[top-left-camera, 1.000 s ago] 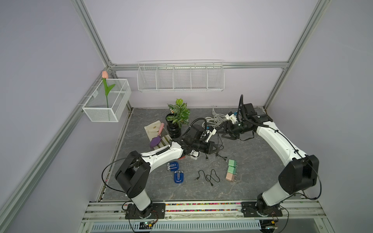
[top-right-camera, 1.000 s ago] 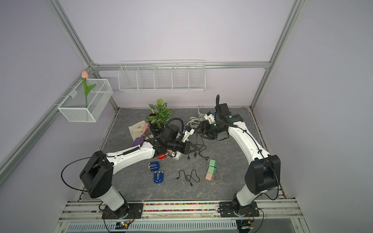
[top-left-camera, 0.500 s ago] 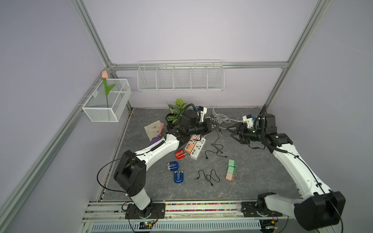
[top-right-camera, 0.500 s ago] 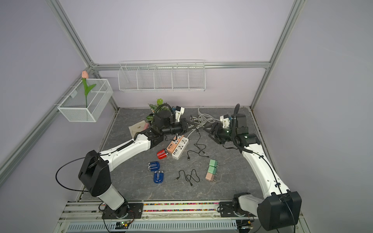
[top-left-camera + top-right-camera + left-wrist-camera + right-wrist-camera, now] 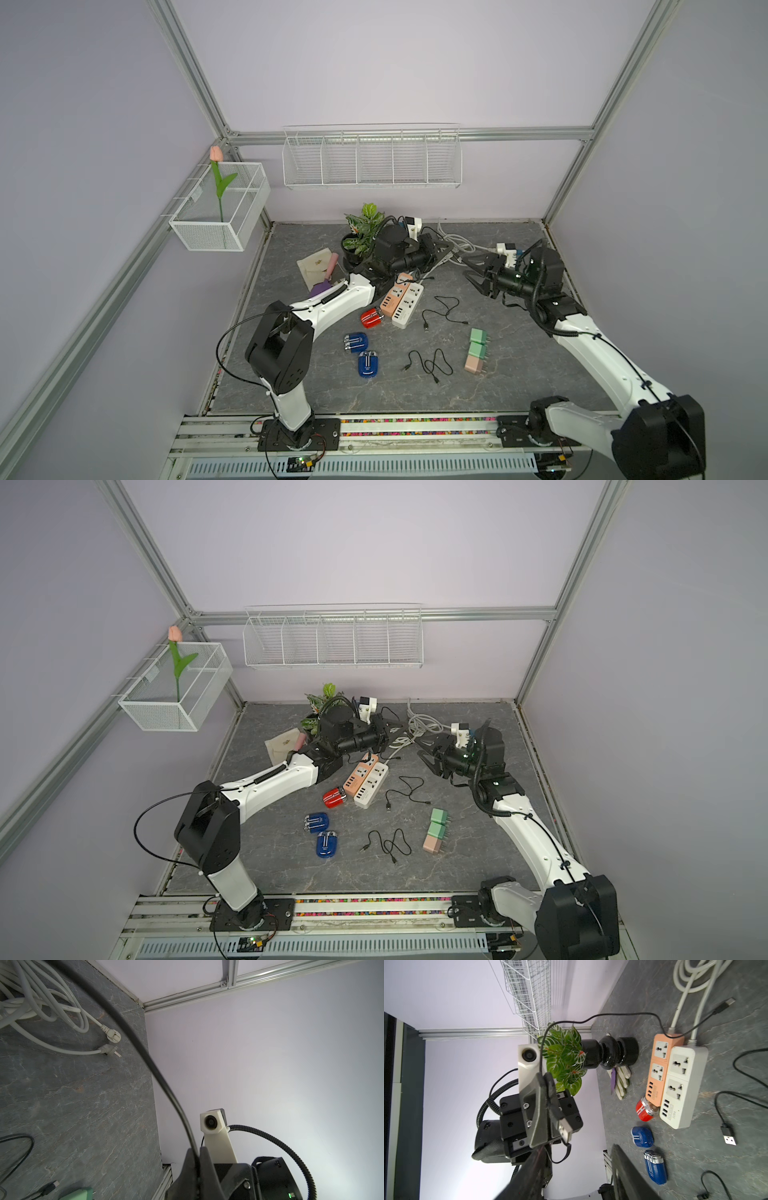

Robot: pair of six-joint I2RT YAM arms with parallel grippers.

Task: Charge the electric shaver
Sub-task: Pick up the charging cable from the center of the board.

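A red electric shaver (image 5: pixel 372 318) (image 5: pixel 644 1111) lies against the near end of the orange power strip (image 5: pixel 397 296), which has a white strip (image 5: pixel 409 305) beside it. Two blue shavers (image 5: pixel 356 343) (image 5: pixel 368 364) lie nearer the front. My left gripper (image 5: pixel 440 249) (image 5: pixel 196 1153) hangs above the back of the table, shut on a thin black USB cable (image 5: pixel 158 1076). The cable's USB plug (image 5: pixel 563 1128) sticks out past the jaws. My right gripper (image 5: pixel 473 274) (image 5: pixel 577 1172) faces it from the right, open, with nothing between its fingers.
A potted plant (image 5: pixel 361 237) and coiled white cords (image 5: pixel 455 245) sit at the back. Two more black cables (image 5: pixel 444 311) (image 5: pixel 430 365) and green and pink adapters (image 5: pixel 478 343) lie on the grey table. A cloth pouch (image 5: pixel 316 266) is at the left.
My left gripper has risen from beside the power strips toward the back, carrying the black cable. The right arm has risen a little, and its jaws have narrowed.
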